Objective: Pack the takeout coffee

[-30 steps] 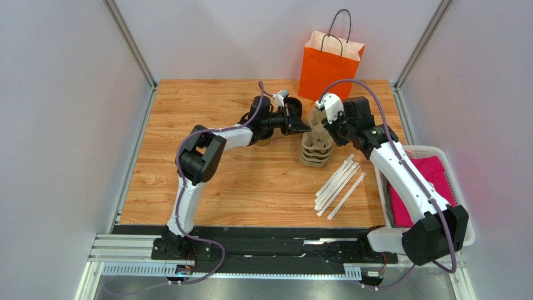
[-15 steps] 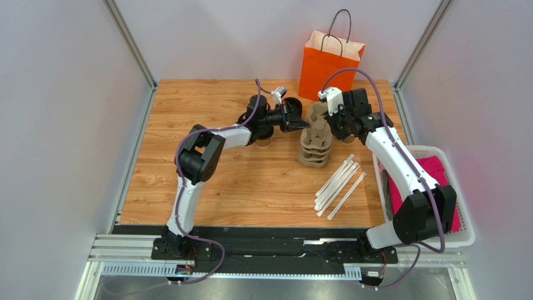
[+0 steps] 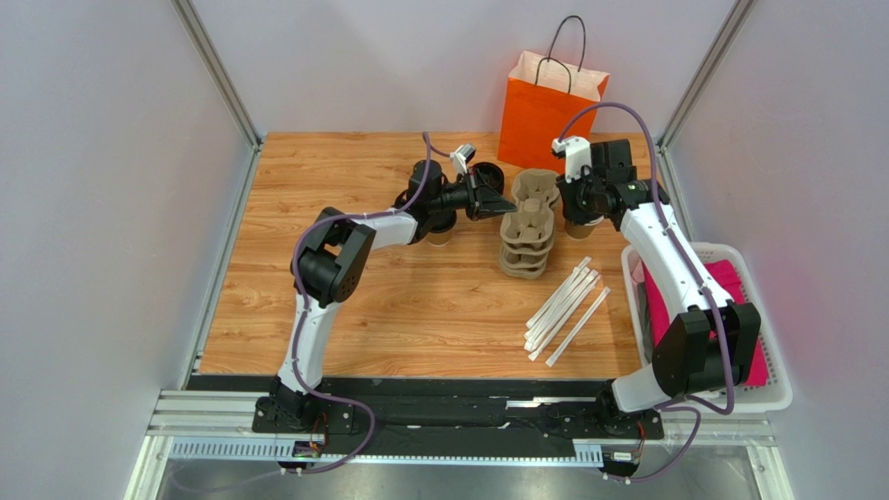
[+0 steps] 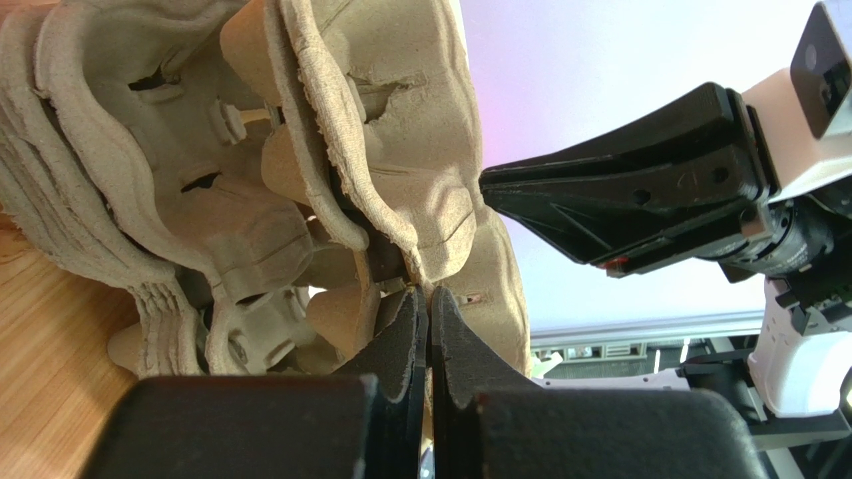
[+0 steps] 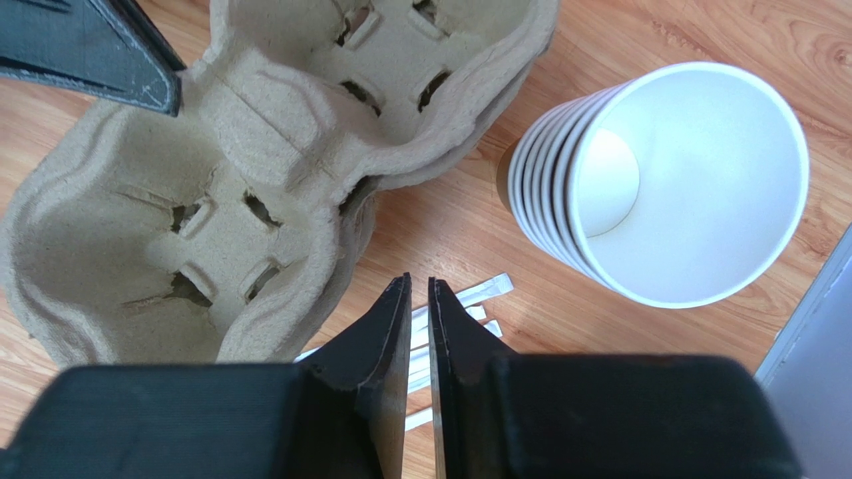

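My left gripper (image 3: 504, 204) is shut on the rim of the top cardboard cup carrier (image 3: 530, 200) and holds it tilted above the stack of carriers (image 3: 524, 255). In the left wrist view the fingertips (image 4: 428, 291) pinch that rim (image 4: 400, 150). My right gripper (image 3: 572, 206) is shut and empty, hovering between the carrier (image 5: 250, 170) and a stack of lidless white-lined cups (image 5: 680, 180). A tan cup (image 3: 440, 238) peeks out under my left arm. Its top is hidden, so I cannot tell whether it is the lidded coffee.
An orange paper bag (image 3: 548, 109) stands at the back. Wrapped straws (image 3: 566, 307) lie to the right of the carriers and show under my right fingers (image 5: 470, 299). A white basket (image 3: 720, 253) with pink cloth stands at the right edge.
My right gripper has drawn back to the right, off the top carrier and toward the stacked cups. My left gripper still holds the carrier, now a little higher and farther back.
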Tool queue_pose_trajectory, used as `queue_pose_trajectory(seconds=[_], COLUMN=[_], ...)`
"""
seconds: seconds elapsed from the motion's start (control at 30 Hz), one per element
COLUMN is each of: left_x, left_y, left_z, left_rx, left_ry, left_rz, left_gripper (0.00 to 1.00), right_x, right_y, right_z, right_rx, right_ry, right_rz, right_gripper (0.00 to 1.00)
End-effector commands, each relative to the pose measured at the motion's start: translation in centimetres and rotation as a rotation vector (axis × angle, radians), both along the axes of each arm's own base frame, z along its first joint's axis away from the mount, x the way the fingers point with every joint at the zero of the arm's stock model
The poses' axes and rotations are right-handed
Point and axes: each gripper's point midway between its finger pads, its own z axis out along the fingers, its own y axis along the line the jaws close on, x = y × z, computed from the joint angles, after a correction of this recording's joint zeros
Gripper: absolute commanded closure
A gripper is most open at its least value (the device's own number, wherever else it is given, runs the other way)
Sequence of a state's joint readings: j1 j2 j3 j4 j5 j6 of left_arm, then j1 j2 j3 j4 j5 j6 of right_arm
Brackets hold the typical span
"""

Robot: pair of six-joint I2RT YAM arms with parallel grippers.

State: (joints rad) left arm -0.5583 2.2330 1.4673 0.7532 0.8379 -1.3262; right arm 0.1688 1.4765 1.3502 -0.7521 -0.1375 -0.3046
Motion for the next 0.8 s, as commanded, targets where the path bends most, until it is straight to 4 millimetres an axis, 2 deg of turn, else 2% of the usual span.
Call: queue_pose_trajectory(seconds=[0.0,0.17,0.4,0.57,0.77], left_x=[-0.2,-0.3,-0.6,-0.8,-1.0], left_y=[0.3,0.3,0.4,0.5,0.6], left_z=[3.1,3.1,2.9,3.2,3.1], left_rx=[-0.065,-0.069,-0.075,-0.089,-0.096], left_ry=[-0.088,-0.089,-0.077,-0.080,-0.061], left_rz=[-0.012,-0.014,-0.018,-0.025,-0.022], left_gripper=[1.00,1.00,1.00,1.00,1.00], right_x=[0.7,0.7,1.9,2.4,1.8], right_y=[1.2,2.1,2.4,2.6,1.5], right_z=[2.2,2.5,1.5,0.6,-1.7], right_rx=[0.104,0.168,0.219,0.244,0.194], right_ry=[-0.028,-0.012,0.037,0.075,0.120], right_rz=[0.008,0.008,-0.027,-0.045,-0.094], right_gripper=[0.84,0.82,0.82,0.82,0.81])
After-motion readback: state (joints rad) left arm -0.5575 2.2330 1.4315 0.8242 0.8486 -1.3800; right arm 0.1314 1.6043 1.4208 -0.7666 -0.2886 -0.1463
